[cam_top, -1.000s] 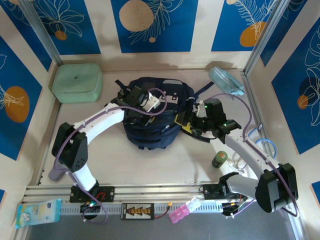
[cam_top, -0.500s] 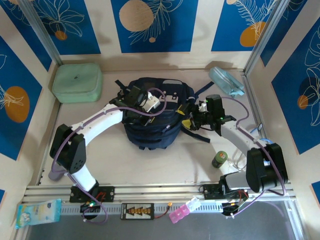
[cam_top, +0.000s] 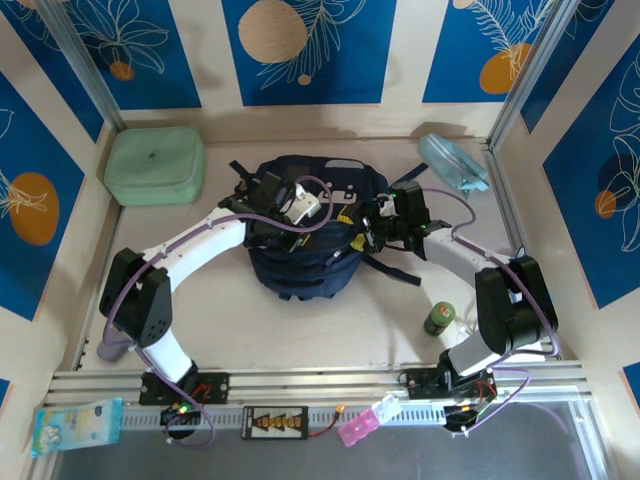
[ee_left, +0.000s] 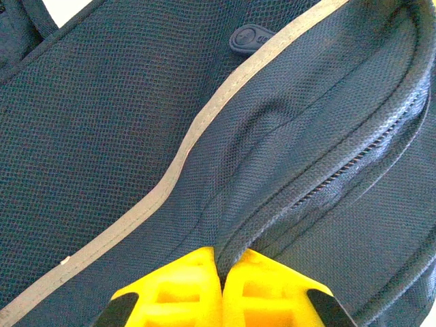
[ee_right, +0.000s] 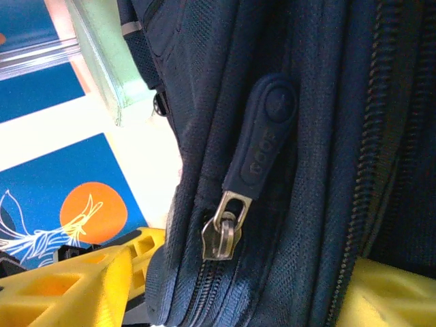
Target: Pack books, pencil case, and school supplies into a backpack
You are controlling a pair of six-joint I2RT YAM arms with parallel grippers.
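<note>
Two arms reach into the middle of the top view, where the backpack [cam_top: 300,250] lies on the table [cam_top: 300,330] with its dark straps toward the back wall. The left gripper [cam_top: 258,196] sits on the backpack's upper left part. In the left wrist view its yellow fingers [ee_left: 170,293] meet at the bottom centre of the frame, and the left gripper [ee_left: 221,262] is closed tight on a ridge of navy fabric beside a closed zipper [ee_left: 340,177]. A pale stripe [ee_left: 204,129] runs diagonally across the mesh above it. The right gripper [cam_top: 368,230] is at the backpack's right edge. In the right wrist view the right gripper [ee_right: 231,300] has its jaws wide apart, one yellow finger at lower left and the other at lower right, with the backpack's zippered side [ee_right: 306,170] between them. Whether the pads press the cloth cannot be told. A navy rubber zip pull [ee_right: 262,146] hangs from a metal slider [ee_right: 221,235] at centre frame. The pencil case [cam_top: 452,160], pale blue, lies in the upper right corner of the table, well apart from the backpack. A mint-green case [cam_top: 155,165] sits at upper left, and a small green jar [cam_top: 439,320] stands at lower right.
</note>
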